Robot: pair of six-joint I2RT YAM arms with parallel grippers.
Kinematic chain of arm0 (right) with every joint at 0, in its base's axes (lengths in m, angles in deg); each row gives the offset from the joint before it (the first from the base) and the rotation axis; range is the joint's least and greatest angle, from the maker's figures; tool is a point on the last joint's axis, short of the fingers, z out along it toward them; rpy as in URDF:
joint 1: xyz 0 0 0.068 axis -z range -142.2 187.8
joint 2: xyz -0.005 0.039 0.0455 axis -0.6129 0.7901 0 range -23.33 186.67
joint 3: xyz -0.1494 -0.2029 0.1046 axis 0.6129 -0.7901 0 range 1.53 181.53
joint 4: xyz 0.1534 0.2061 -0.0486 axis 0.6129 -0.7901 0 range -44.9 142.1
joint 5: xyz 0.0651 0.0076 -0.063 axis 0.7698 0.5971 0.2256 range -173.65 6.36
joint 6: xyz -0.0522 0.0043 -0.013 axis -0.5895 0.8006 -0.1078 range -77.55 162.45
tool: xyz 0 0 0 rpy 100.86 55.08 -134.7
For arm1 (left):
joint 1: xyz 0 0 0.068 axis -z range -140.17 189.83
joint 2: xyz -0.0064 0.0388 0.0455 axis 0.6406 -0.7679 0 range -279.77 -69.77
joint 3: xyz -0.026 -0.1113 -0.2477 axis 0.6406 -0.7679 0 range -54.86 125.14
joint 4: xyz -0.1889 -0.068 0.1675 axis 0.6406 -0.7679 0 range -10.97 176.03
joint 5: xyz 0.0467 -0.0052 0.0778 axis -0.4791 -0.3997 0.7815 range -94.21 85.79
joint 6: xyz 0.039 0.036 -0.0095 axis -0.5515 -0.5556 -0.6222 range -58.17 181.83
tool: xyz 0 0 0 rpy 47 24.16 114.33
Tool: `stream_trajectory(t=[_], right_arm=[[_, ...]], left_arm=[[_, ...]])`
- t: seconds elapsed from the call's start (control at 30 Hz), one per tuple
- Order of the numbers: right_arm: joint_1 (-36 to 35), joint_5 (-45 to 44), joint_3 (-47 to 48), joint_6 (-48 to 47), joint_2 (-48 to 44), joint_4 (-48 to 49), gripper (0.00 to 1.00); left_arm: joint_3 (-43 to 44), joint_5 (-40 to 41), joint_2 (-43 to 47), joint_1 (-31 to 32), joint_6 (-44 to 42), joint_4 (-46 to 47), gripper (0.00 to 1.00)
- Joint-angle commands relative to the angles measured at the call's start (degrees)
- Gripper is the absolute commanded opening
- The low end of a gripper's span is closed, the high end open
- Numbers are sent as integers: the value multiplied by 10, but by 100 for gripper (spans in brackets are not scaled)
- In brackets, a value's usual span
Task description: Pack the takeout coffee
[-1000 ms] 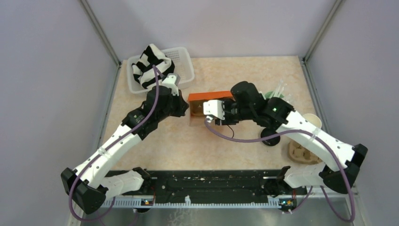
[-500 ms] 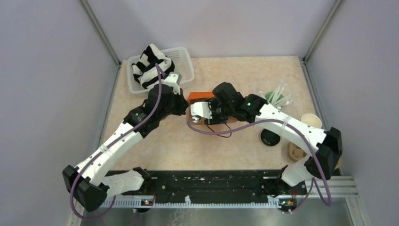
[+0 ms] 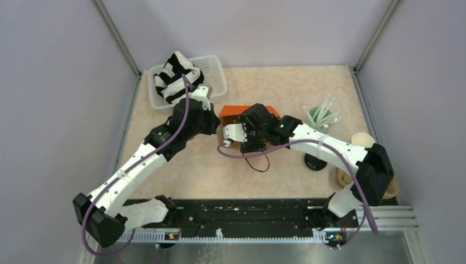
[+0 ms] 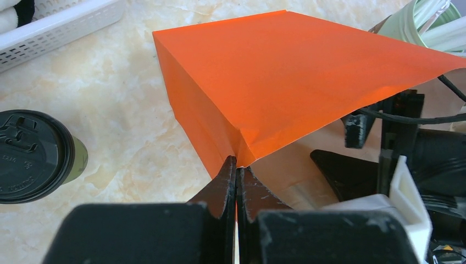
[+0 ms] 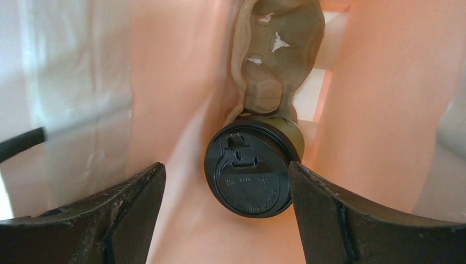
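The left gripper (image 4: 236, 165) pinches the rim of the orange paper bag (image 4: 286, 77) tight. The right gripper (image 5: 224, 175) is inside the bag, jaws spread either side of a black-lidded green cup (image 5: 250, 179) set against a pulp carrier (image 5: 275, 55). A second lidded cup (image 4: 33, 157) stands on the table (image 4: 137, 137) beside the bag.

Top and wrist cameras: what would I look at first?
The bright orange bag in the middle of the table, its edge pinched by the left gripper. Inside it, the right wrist view shows a black-lidded green cup between the open fingers of the right gripper. A striped cloth fills the far-left basket.
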Motion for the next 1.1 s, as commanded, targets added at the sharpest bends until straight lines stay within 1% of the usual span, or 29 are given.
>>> stream_trajectory(t=[0.0, 0.27, 0.37, 0.5, 0.6, 0.67, 0.77, 0.87, 0.93, 1.07], right_arm=[[6, -31, -1, -8, 18, 37, 82], [15, -70, -10, -6, 54, 66, 86], [15, -109, -16, -5, 69, 88, 88], [16, -135, -21, -4, 81, 109, 87], [16, -152, -28, -6, 89, 126, 85], [16, -162, -31, -7, 92, 135, 81], [16, -168, -26, -4, 98, 136, 72], [16, -169, -21, -1, 97, 128, 64], [15, -166, -19, 5, 88, 124, 59], [14, -160, -19, 18, 62, 121, 46]], left_arm=[[3, -8, 11, 2, -9, 33, 0], [5, -13, 9, 3, -9, 34, 0], [6, -15, 6, 3, -9, 35, 0], [6, -16, 5, 3, -9, 35, 0], [6, -15, 5, 3, -9, 34, 0], [6, -15, 5, 3, -6, 34, 0], [6, -14, 5, 3, -6, 35, 0], [6, -14, 3, 4, -4, 35, 0], [6, -13, 2, 3, -2, 35, 0], [0, -11, 0, 3, 5, 36, 0]])
